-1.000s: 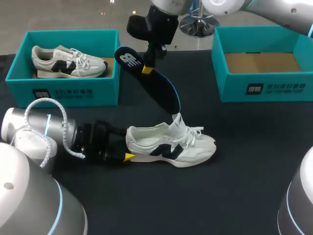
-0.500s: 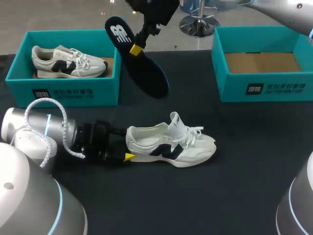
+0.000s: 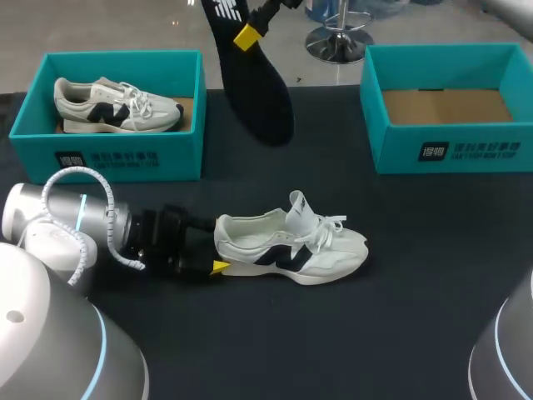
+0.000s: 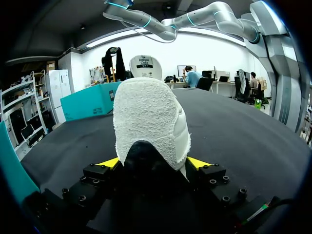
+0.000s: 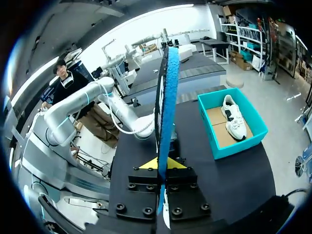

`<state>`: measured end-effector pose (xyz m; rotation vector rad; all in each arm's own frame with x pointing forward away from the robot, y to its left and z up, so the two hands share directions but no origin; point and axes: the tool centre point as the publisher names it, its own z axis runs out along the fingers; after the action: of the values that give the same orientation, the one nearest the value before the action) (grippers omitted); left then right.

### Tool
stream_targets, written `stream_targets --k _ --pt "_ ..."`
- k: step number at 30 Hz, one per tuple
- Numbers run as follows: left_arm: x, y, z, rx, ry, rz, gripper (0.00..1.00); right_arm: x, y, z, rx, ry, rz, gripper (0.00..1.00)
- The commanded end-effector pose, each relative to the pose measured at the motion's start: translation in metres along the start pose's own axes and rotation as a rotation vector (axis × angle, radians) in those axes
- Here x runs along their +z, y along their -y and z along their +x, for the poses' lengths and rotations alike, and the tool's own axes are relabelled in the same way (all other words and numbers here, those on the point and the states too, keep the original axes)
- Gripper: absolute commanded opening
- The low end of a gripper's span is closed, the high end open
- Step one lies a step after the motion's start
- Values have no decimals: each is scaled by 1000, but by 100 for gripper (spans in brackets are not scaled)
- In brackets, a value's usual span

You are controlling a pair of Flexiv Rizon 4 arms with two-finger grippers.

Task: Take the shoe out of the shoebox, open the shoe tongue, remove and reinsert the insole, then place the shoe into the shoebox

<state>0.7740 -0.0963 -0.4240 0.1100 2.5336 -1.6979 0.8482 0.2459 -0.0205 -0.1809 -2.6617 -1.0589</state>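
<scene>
Nearest the front edge of the table (image 3: pixel 400 317) there was just a strip of bare black top. Behind that, around the middle, the shoe (image 3: pixel 291 246) stood on its sole, toe towards the right edge and tongue sticking up. The left gripper (image 3: pixel 218 267) came in low from the left and had its yellow tips clamped on either side of the heel; the left wrist view showed the fuzzy heel collar squeezed right between them.

More bare black top ran from the shoe back to the two teal boxes. The left shoebox (image 3: pixel 108 158) sat at the far left corner with a second shoe (image 3: pixel 117 106) lying inside. The right shoebox (image 3: pixel 450 150) sat at the far right corner, brown cardboard floor showing. Both had a black printed label on the front wall, too small for me to read.

Up over the far edge, between the boxes, the right gripper (image 3: pixel 247 36) was pinching the dark insole (image 3: pixel 254 92), which hung well above the table, white logo on its heel end.
</scene>
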Motion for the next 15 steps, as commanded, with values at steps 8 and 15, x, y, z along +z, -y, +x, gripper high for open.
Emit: stream_targets --k 8,15 --pt "2 -1 0 1 0 -3 0 -1 15 -2 -33 9 -93 0" --pt "2 -1 0 1 0 -3 0 -2 20 2 12 -18 -116 0"
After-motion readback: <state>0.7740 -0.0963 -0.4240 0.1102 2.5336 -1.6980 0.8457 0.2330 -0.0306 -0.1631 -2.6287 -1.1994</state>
